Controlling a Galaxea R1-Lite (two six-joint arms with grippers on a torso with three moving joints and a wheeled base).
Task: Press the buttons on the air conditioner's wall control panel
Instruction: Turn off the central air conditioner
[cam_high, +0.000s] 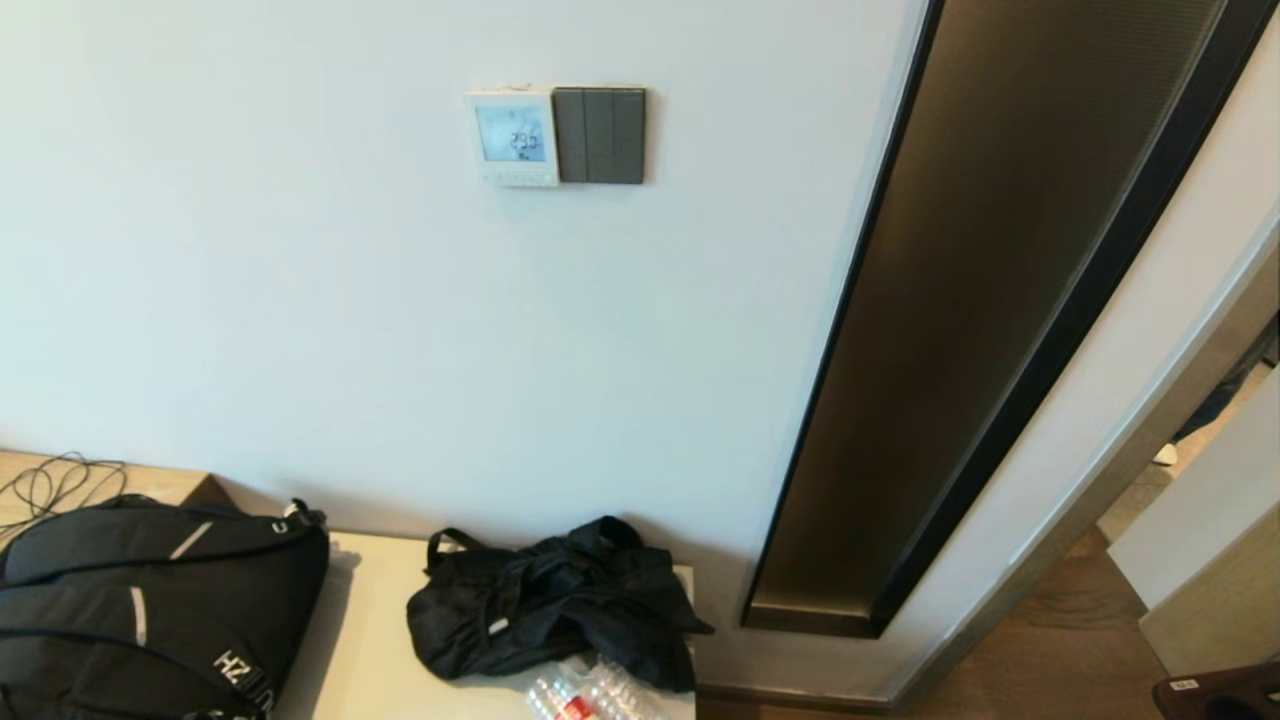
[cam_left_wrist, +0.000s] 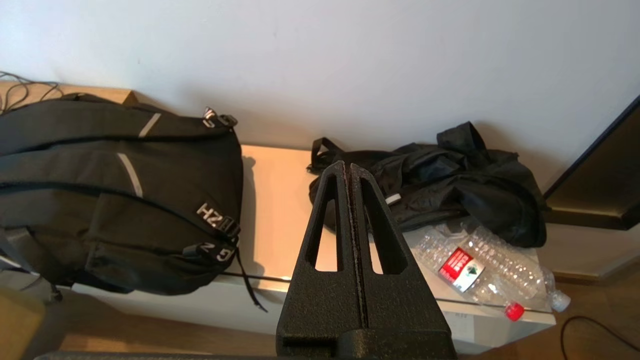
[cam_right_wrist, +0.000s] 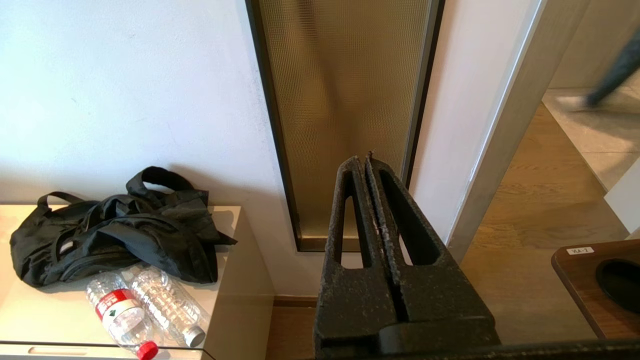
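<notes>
The wall control panel (cam_high: 512, 136) is a small white square on the wall, its screen lit blue with digits. The buttons (cam_high: 517, 178) form a faint row along its bottom edge. Neither arm shows in the head view. My left gripper (cam_left_wrist: 348, 166) is shut and empty, low down, pointing at the cabinet top between the bags. My right gripper (cam_right_wrist: 363, 160) is shut and empty, low down, pointing at the foot of the brown wall panel. Both are far below the control panel.
A dark grey three-rocker switch plate (cam_high: 600, 135) sits right of the control panel. A tall brown glass strip (cam_high: 990, 300) runs down the wall. Below, a white cabinet (cam_high: 375, 640) carries a black backpack (cam_high: 140, 610), a crumpled black bag (cam_high: 555, 600) and plastic bottles (cam_left_wrist: 480, 265).
</notes>
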